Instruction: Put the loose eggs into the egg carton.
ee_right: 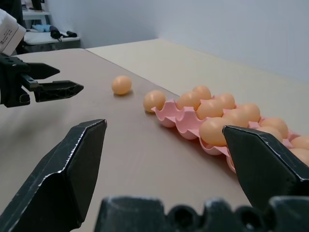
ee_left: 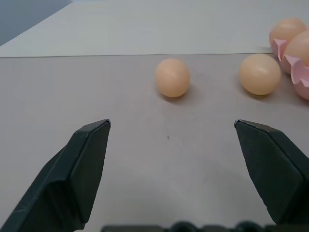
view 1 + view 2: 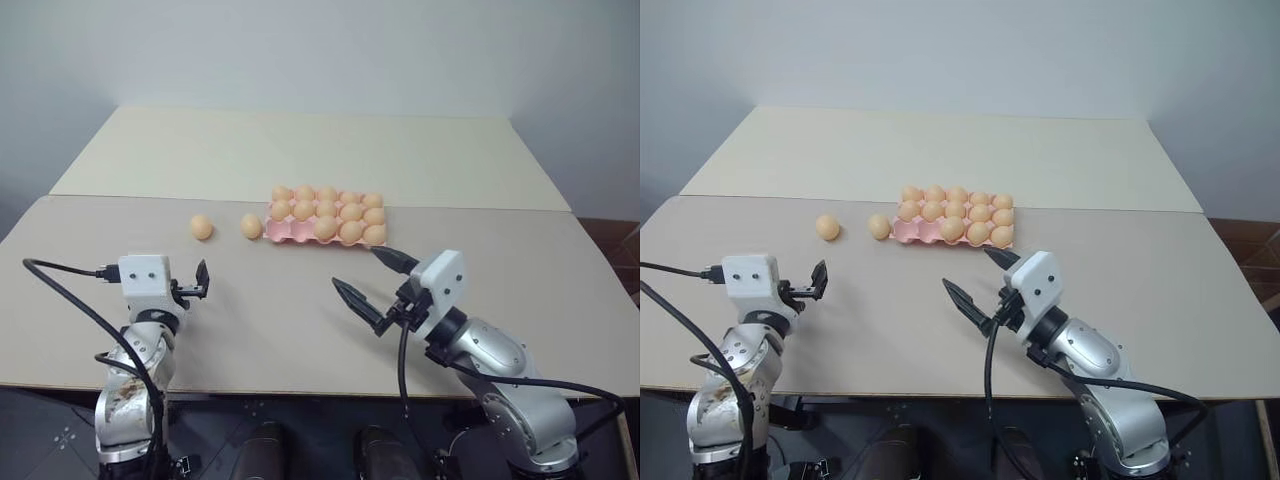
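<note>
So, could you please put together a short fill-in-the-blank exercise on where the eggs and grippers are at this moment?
1. ____ loose eggs lie on the table beside the egg carton.
2. The carton's colour is ____.
3. The left gripper has its jaws ____, with nothing between them.
4. The right gripper hovers just in front of the ____.

Missing words: two; pink; open; carton

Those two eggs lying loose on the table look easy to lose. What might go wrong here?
The loose eggs lie bare on the flat table, so a nudge from the open left gripper might roll one off. The egg carton looks nearly full, so a new egg may knock its neighbours. The open right gripper sits close to the carton and might bump it.
</note>
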Available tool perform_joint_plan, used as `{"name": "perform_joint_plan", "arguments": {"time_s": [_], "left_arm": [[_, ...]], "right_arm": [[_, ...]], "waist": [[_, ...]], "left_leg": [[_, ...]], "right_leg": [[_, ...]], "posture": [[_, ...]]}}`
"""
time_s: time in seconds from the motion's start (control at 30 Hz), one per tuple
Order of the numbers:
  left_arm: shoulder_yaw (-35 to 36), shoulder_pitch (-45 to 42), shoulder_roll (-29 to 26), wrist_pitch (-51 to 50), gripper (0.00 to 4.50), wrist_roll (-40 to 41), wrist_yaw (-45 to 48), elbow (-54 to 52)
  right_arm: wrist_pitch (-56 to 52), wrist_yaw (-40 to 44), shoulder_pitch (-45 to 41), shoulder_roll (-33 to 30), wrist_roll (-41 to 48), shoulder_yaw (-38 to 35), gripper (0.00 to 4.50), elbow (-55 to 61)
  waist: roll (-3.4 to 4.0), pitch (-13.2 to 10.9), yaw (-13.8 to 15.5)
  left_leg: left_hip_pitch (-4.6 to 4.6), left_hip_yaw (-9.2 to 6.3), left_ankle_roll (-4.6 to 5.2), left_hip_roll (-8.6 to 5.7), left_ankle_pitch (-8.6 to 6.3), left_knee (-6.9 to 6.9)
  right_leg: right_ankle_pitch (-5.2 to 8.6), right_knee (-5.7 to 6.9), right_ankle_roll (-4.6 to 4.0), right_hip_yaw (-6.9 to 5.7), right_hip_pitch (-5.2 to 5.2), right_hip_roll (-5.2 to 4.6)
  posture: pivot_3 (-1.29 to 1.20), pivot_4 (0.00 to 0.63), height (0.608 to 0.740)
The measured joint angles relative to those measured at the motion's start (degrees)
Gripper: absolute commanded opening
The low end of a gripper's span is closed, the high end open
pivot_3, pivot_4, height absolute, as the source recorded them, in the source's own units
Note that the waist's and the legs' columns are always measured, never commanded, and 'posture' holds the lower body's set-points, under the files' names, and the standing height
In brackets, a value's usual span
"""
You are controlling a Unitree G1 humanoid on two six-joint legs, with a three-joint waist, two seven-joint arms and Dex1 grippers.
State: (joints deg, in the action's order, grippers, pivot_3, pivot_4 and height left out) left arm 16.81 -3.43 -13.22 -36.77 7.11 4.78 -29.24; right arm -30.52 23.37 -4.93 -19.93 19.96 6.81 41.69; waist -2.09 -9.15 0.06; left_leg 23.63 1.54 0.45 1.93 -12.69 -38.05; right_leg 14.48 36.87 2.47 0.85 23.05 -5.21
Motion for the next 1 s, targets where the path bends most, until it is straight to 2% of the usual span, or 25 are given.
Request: {"name": "perform_joint_plan", "arguments": {"time_s": [0.27, 0.4, 0.63, 1.0], "left_arm": [[-0.2, -6.1, -1.0, -3.7, 4.45, 0.0, -1.0, 4.2], [-0.2, -13.0, -3.6, -8.9, 4.45, 0.2, -0.8, 9.3], [-0.2, -19.7, -6.4, -12.0, 4.45, 0.1, -0.8, 18.1], [-0.1, -27.3, -6.7, -11.4, 4.45, 0.1, -1.4, 29.2]], "right_arm": [[-0.6, -0.5, -1.9, 0.1, 0.4, 0.5, 4.5, 0.0], [-3.2, -1.2, -5.9, 0.2, 0.7, 1.0, 4.5, 0.2], [-6.1, -2.0, -7.7, 0.0, 1.1, 1.6, 4.5, 0.7], [-6.5, -3.2, -8.4, 0.1, 0.5, 2.9, 4.5, 0.8]], "waist": [[0.0, 0.0, 0.0], [0.0, 0.0, -0.2], [0.0, 0.0, -0.3], [-0.01, 0.0, -0.6]], "left_leg": [[0.0, 0.0, 0.0, -0.02, 0.0, 0.0], [-0.01, 0.0, 0.0, -0.02, 0.0, 0.0], [0.06, 0.0, 0.0, -0.03, 0.0, 0.01], [0.09, 0.0, 0.0, -0.04, 0.0, 0.01]], "right_leg": [[0.0, 0.03, 0.0, -0.01, 0.01, 0.02], [0.0, 0.07, 0.01, -0.02, 0.02, 0.05], [-0.01, 0.11, 0.01, -0.04, 0.08, 0.02], [-0.01, 0.13, 0.01, -0.04, 0.11, 0.02]], "posture": [[0.0, 0.15, 0.74], [0.0, 0.15, 0.74], [0.0, 0.15, 0.74], [0.0, 0.15, 0.74]]}}
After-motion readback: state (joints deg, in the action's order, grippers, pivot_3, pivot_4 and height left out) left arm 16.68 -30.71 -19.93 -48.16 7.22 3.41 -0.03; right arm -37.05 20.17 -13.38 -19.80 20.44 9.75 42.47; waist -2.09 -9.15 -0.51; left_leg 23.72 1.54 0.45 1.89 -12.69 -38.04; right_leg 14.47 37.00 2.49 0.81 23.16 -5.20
